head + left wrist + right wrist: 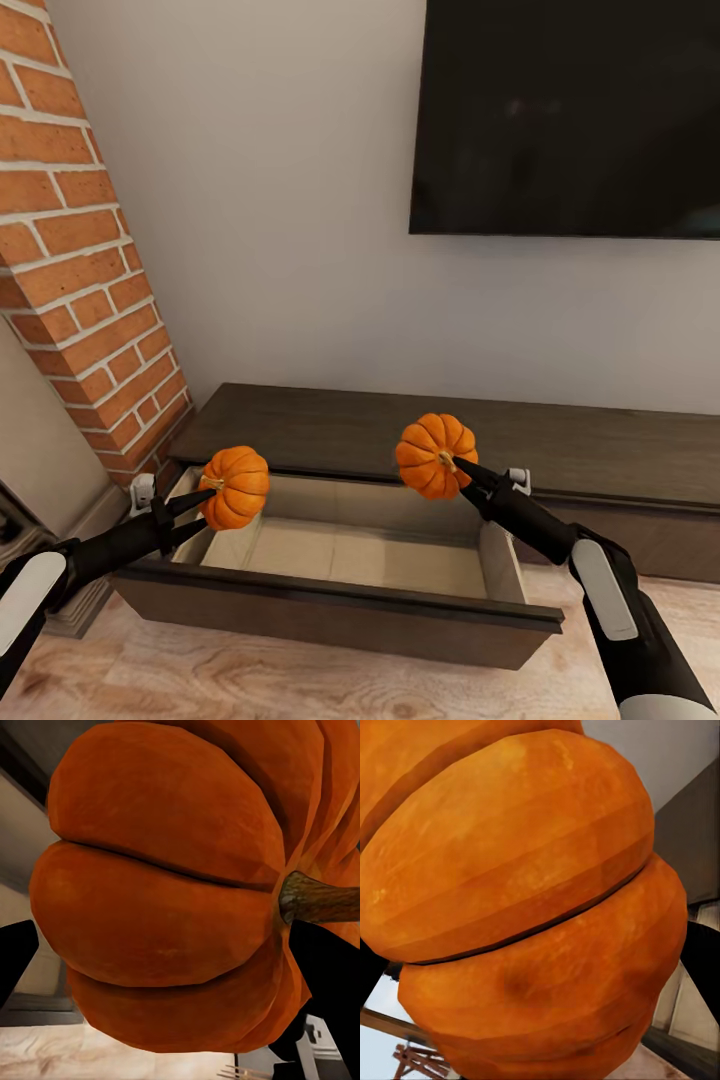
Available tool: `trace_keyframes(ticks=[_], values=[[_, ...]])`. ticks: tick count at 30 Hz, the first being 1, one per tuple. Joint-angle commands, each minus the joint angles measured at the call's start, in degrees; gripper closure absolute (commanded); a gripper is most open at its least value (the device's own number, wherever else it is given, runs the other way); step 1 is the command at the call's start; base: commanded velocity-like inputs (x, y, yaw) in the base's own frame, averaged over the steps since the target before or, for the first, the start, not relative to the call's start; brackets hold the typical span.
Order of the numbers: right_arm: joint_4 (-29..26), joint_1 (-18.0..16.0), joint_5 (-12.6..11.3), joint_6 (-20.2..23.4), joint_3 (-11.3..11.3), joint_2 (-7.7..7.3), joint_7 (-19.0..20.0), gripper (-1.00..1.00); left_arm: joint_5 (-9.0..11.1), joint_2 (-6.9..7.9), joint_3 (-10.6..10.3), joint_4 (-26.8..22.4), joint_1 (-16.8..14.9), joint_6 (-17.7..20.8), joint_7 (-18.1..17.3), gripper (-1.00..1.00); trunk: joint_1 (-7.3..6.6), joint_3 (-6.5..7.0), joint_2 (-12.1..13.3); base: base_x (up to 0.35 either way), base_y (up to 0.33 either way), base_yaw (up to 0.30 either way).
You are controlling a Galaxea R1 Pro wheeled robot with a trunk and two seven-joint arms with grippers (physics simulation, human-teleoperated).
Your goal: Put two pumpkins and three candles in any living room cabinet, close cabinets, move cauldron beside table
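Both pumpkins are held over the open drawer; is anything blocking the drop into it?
Nothing visible does. The left tool holds one pumpkin above the drawer's left end, the right tool another pumpkin above its back right; the pale bottom looks bare.

The left pumpkin is bright orange with darker ribs, and in the left wrist view its stem is brownish green; the right pumpkin is the same orange, with a small yellowish stem, and close up its skin shows fine pale streaks; the cabinet is dark brown on the outside, and its open drawer is pale beige inside; the grippers, left and right, are black; the arms carry white panels; the wall is plain light grey; the brick column is red-orange with pale mortar lines; the screen is black; the floor is light wood with grain.
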Motion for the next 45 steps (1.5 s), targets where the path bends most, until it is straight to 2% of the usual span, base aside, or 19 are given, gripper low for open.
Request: trace_keyframes(ticks=[1, 4, 7, 10, 12, 14, 15, 16, 19, 20, 22, 26, 28, 29, 31, 37, 40, 42, 45], values=[[0.03, -0.03, -0.09, 0.34, -0.23, 0.01, 0.13, 1.0, -0.12, 0.0, 0.08, 0.0, -0.04, 0.29, -0.13, 1.0, 0.01, -0.05, -0.02, 0.184, -0.078, 0.0], [-0.01, -0.03, 0.43, 0.33, -0.44, 0.03, -0.26, 1.0, -0.17, -0.06, -0.13, 0.0, -0.04, 0.23, 0.04, 1.0, 0.01, -0.05, -0.02, 0.083, -0.036, 0.0], [-0.23, -0.03, 1.06, 0.38, -0.23, 0.03, -1.78, 1.0, -0.44, -0.07, -1.94, -0.06, -0.04, 0.09, 0.37, 1.0, 0.01, -0.05, -0.02, 0.023, -0.01, 0.0], [-2.3, -0.03, 2.56, 1.03, 0.48, 0.19, -9.78, 1.0, -1.08, -0.11, -4.62, -0.08, -0.15, -0.03, 2.87, 1.0, 0.01, -0.05, -0.02, 0.005, -0.002, 0.0], [-3.69, -0.03, 3.74, 1.94, 2.48, 0.34, -17.18, 1.0, -1.22, -0.7, -5.38, -0.09, -0.38, -0.15, 7.01, 1.0, 0.01, -0.05, -0.02, 0.001, -0.001, 0.0], [-4.56, -0.07, 4.42, 2.31, 8.06, 0.78, -27.84, 1.0, -1.29, -2.31, -5.77, -0.32, -0.66, -0.22, 15.04, 1.0, 0.01, -0.05, -0.02, 0.0, 0.0, 0.0], [-4.74, -0.12, 4.43, 2.28, 10.01, 1.17, -30.45, 1.0, -1.28, -2.65, -5.81, -0.72, -0.72, -0.23, 17.3, 1.0, 0.01, -0.05, -0.02, 0.0, 0.0, 0.0], [-5.17, -0.16, 4.49, 2.26, 12.16, 2.18, -33.57, 1.0, -1.33, -3.1, -5.85, -1.73, -0.81, -0.3, 20.06, 1.0, 0.01, -0.05, -0.02, 0.0, 0.0, 0.0], [-5.44, -0.27, 5.08, 2.22, 14.21, 4.98, -38.29, 1.0, -1.42, -4.6, -5.95, -4.11, -1.08, -0.4, 25.85, 1.0, 0.01, -0.05, -0.02, 0.0, 0.0, 0.0], [-5.55, -0.43, 5.22, 2.19, 14.61, 6.17, -40.1, 1.0, -1.43, -5.42, -5.97, -4.68, -1.55, -0.41, 28.8, 1.0, 0.01, -0.05, -0.02, 0.0, 0.0, 0.0], [-5.87, -0.64, 5.31, 2.16, 15.78, 7.43, -42.12, 1.0, -1.44, -6.81, -5.98, -5.08, -2.58, -0.42, 32.76, 1.0, 0.01, -0.05, -0.02, 0.0, 0.0, 0.0], [-6.7, -1.08, 5.49, 2.07, 19.22, 8.34, -43.91, 1.0, -1.48, -9.31, -6.04, -5.31, -4.49, -0.44, 38.92, 1.0, 0.01, -0.05, -0.02, 0.0, 0.0, 0.0], [-6.84, -1.42, 5.52, 2.06, 19.94, 8.47, -45.24, 1.0, -1.96, -10.22, -6.49, -5.32, -5.13, -0.7, 40.78, 1.0, 0.01, -0.05, -0.02, 0.0, 0.0, 0.0], [-6.86, -1.65, 5.48, 2.03, 20.16, 8.53, -46.55, 1.0, -3.11, -10.64, -6.9, -5.33, -5.4, -1.05, 41.47, 1.0, 0.01, -0.05, -0.02, 0.0, 0.0, 0.0], [-6.87, -1.98, 5.42, 1.41, 20.47, 8.58, -49.28, 1.0, -7.48, -11.93, -7.54, -5.31, -5.86, -2.35, 42.34, 1.0, 0.01, -0.05, -0.02, 0.0, 0.0, 0.0], [-6.71, -2.21, 6.65, -1.39, 24.56, 8.5, -56.07, 1.0, -27.01, -19.74, -7.93, -4.52, -6.19, -6.03, 42.96, 1.0, 0.01, -0.05, -0.02, 0.0, 0.0, 0.0], [-6.11, -2.23, 7.38, -3.92, 25.44, 8.4, -60.3, 1.0, -34.88, -22.48, -7.95, -4.32, -6.19, -7.67, 42.95, 1.0, 0.01, -0.05, -0.02, 0.0, 0.0, 0.0], [-5.71, -2.23, 7.41, -4.64, 25.61, 8.38, -61.24, 1.0, -36.67, -22.96, -7.98, -4.26, -6.19, -8.36, 42.95, 1.0, 0.01, -0.05, -0.02, 0.0, 0.0, 0.0], [-4.85, -2.23, 7.64, -5.21, 25.71, 8.36, -61.76, 1.0, -37.64, -23.2, -8.0, -4.23, -6.19, -8.73, 42.95, 1.0, 0.01, -0.05, -0.02, 0.0, 0.0, 0.0]])
